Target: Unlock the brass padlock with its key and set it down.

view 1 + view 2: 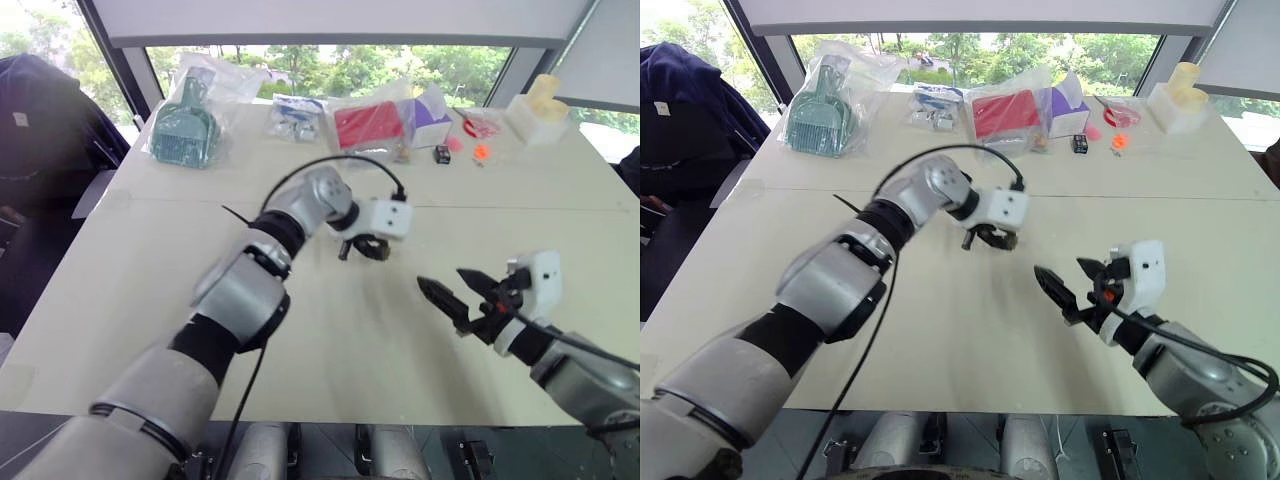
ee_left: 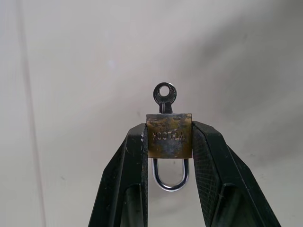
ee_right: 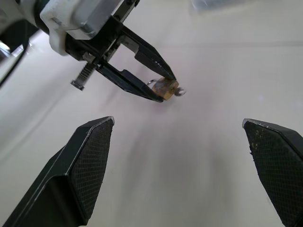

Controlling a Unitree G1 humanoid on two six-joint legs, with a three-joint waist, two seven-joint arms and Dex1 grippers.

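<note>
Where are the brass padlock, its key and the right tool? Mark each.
brass padlock (image 2: 169, 135): left wrist view, middle of the brass body.
key (image 2: 164, 94): left wrist view, round bow.
right tool (image 3: 182, 156): right wrist view, midway between its fingertips.

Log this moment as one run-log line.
left gripper: shut on brass padlock, above table | key: in padlock | shackle: closed | right gripper: open, empty, facing padlock

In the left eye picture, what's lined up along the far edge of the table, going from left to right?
Bagged green scoop → small bag of silvery bits → bagged red item → purple and white box → small black box → orange-red bits → white block with a pale yellow piece on top.
</note>
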